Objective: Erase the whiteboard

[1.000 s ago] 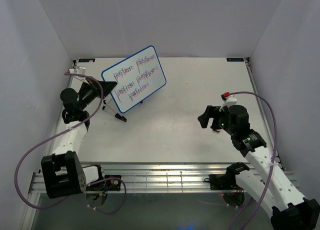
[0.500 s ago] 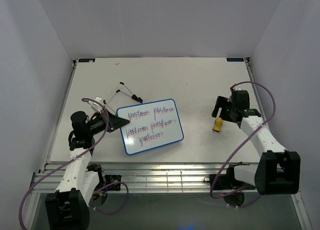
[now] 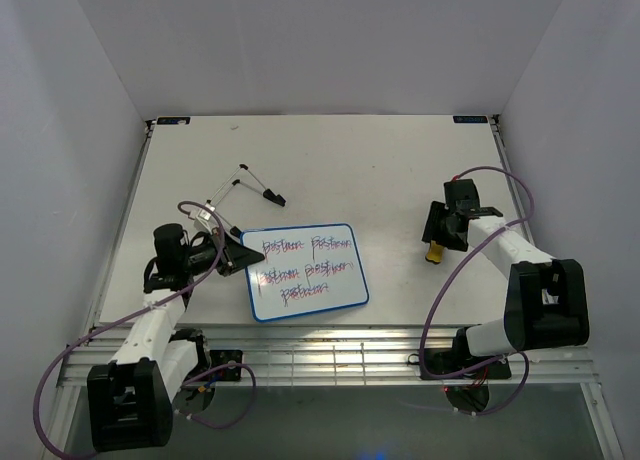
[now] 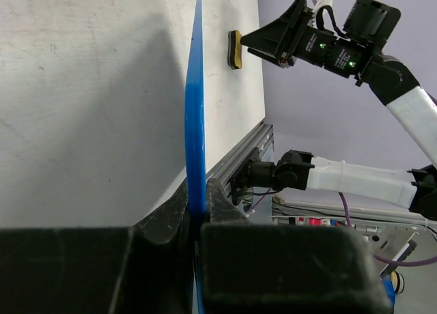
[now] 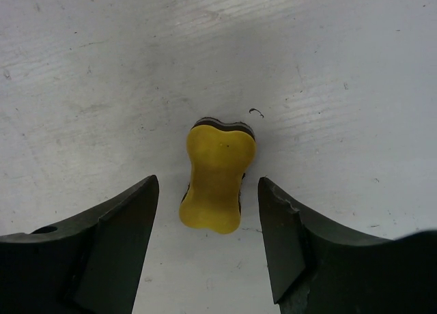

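The whiteboard, blue-framed with red and blue scribbles, is held above the table near the front. My left gripper is shut on its left edge; in the left wrist view the blue frame runs edge-on out of the closed jaws of that gripper. The small yellow eraser lies on the table at the right. My right gripper is open and hangs right over the eraser, one finger on each side of it, not touching. The eraser also shows in the left wrist view.
A folded wire stand with black tips lies behind the board at the left. The table's metal front rail runs close in front of the board. White walls close off the back and both sides.
The board came down from the back left, where it was held up tilted, and is now held above the table near the front. My right gripper came down and slightly right, over the eraser.
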You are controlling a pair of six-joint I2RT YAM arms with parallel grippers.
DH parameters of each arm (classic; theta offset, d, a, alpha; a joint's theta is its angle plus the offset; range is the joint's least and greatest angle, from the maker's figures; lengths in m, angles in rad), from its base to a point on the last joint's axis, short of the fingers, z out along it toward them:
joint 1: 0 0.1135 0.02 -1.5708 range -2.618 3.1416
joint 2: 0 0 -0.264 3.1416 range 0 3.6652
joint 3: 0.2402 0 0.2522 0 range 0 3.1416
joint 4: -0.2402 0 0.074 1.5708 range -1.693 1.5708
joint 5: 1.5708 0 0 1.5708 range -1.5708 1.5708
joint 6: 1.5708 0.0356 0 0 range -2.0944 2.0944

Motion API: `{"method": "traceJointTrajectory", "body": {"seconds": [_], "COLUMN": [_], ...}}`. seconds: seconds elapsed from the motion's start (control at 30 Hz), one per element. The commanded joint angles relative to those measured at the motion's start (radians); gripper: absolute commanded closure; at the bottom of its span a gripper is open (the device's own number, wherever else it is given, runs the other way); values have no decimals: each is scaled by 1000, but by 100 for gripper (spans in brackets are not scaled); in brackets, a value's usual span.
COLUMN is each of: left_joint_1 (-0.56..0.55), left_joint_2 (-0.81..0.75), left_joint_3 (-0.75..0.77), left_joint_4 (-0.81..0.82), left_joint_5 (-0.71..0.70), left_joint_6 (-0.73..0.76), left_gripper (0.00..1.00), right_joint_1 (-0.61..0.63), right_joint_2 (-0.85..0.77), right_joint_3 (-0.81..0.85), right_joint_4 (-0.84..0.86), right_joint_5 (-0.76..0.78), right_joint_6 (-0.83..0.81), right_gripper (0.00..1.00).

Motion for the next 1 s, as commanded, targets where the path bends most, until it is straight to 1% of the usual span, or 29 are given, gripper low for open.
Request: {"method": "traceJointTrajectory", "body": {"seconds": [0.0,0.2,0.47,0.6,0.8,0.97], "left_joint_1": [-8,-8,-8,-8,-8,-14], "left_joint_2": [-8,18,27,16,26,15], "left_joint_3": [38,49,57,54,51,46], "left_joint_4": [-10,-44,-65,-64,-53,-42], "left_joint_5": [5,-12,1,10,41,62], "left_joint_6": [23,32,44,46,41,36], "left_gripper": [100,100,100,100,100,100], "right_joint_1": [9,19,19,19,19,18], "right_joint_2": [-2,-11,-2,9,-6,23], "right_joint_3": [-14,-47,-75,-83,-72,-61], "right_joint_4": [2,8,42,64,79,100], "right_joint_5": [63,83,73,67,65,68], "right_joint_6": [14,25,22,20,5,-18], "right_gripper": [34,34,39,44,44,46]}}
